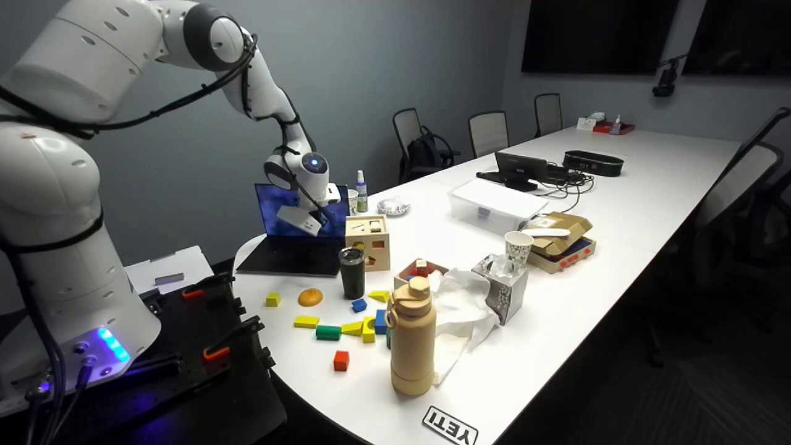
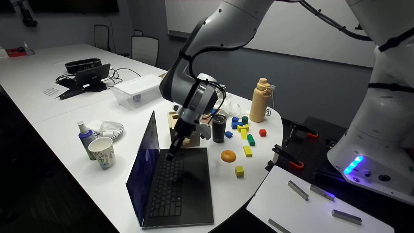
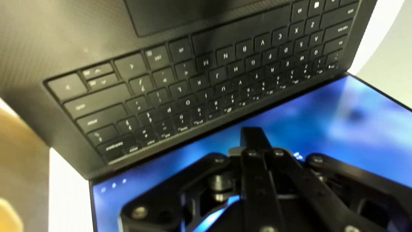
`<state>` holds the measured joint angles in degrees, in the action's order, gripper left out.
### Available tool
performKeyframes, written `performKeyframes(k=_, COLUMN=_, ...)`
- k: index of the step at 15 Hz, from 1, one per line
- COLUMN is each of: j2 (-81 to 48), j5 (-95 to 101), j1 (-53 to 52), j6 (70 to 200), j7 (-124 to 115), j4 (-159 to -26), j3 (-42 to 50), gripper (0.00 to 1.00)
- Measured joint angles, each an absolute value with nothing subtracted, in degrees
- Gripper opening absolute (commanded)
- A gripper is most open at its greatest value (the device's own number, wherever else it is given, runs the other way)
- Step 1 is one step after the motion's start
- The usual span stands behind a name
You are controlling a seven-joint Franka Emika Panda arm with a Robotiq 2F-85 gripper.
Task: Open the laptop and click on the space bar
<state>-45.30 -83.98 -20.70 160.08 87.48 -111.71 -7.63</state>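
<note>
The slim dark laptop stands open, its base (image 1: 290,256) on the table's near end and its screen glowing blue. In an exterior view the keyboard deck (image 2: 197,194) and upright screen (image 2: 144,171) show from the side. In the wrist view the space bar (image 3: 241,30) lies between the letter keys and the touchpad, below a faint shadow. My gripper (image 3: 256,137) is shut, fingertips together with nothing between them. In an exterior view the gripper (image 2: 171,155) is above the keyboard's far end, close to the screen. It touches no key.
A wooden shape box (image 1: 371,244) and a black tumbler (image 2: 219,127) stand beside the laptop. Several coloured blocks (image 1: 328,332) and an orange half-round toy (image 2: 228,156) lie in front. A paper cup (image 2: 103,152) and spray bottle (image 2: 86,139) stand behind the screen.
</note>
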Motion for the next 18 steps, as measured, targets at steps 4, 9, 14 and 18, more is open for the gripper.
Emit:
performKeyframes(k=4, j2=-37.29, j5=-82.78, j1=-20.84, j6=160.98, j7=84.28, j4=-116.68, j3=-6.15, gripper=0.56)
performKeyframes(k=9, j2=-28.36, j5=-74.93, j1=-21.08, j6=161.2, j7=75.37, j4=-123.84, j3=-4.62, gripper=0.93)
performKeyframes(k=14, j2=-22.57, j5=-68.53, j1=-21.2, j6=161.13, j7=69.28, j4=-128.31, j3=-4.43, gripper=1.0)
performKeyframes(k=18, j2=-20.42, j5=-65.85, j1=-21.59, j6=160.95, j7=66.81, j4=-129.94, j3=-4.43, gripper=1.0)
